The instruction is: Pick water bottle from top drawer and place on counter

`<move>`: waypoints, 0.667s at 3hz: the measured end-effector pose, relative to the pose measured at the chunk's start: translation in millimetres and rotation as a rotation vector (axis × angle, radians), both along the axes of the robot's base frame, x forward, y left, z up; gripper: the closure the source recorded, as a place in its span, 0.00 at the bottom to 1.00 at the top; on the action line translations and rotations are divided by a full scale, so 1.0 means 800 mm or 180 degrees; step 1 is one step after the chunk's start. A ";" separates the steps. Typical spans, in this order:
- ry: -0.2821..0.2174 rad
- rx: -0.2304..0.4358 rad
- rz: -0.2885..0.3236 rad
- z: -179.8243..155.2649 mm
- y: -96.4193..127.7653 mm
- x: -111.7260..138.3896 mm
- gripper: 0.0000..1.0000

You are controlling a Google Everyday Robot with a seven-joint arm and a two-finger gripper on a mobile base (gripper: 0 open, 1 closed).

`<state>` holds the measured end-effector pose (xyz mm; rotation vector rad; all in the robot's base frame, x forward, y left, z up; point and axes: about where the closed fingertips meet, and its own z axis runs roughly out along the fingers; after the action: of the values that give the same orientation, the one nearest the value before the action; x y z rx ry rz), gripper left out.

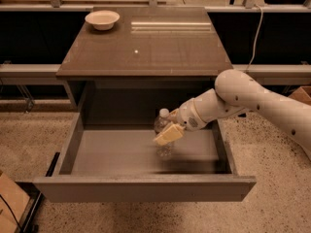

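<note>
The gripper (167,135) hung inside the open top drawer (141,188), below the front edge of the counter (146,47), against the upright water bottle (161,122); whether it clasped the bottle could not be told. A pale bowl (102,19) sat near the counter's back left corner.

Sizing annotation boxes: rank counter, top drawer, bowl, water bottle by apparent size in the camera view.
1. Top drawer, counter: drawer clearly larger, nearer.
2. Bowl, water bottle: close; gripper in the drawer covers part of it.
</note>
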<state>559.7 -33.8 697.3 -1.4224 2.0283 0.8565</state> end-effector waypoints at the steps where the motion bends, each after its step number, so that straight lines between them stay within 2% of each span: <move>1: -0.0030 0.0180 -0.0015 0.026 0.001 -0.004 0.66; 2: -0.0079 0.0251 -0.0048 0.071 -0.014 -0.005 0.88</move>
<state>555.8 -45.2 754.2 -1.3665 1.9626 0.8982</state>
